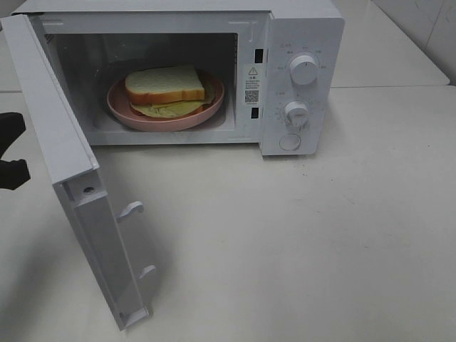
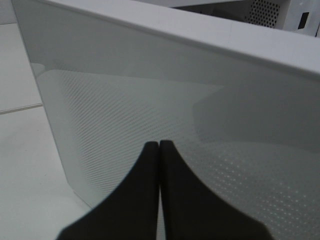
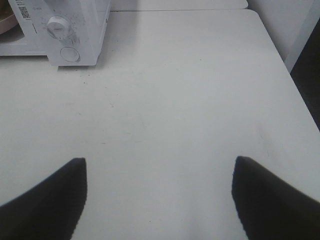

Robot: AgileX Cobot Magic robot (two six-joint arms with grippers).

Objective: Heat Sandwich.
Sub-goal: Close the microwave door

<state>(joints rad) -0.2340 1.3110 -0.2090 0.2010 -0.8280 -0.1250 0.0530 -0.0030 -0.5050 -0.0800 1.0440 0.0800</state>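
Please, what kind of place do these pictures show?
Probably a kitchen-like test setup, not a real kitchen: a microwave stands open on a plain white table, with a sandwich on a pink plate inside. No other kitchen fittings show.

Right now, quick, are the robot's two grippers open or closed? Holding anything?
Left gripper: closed, holding nothing, facing the microwave door.
Right gripper: open, holding nothing, over the table.
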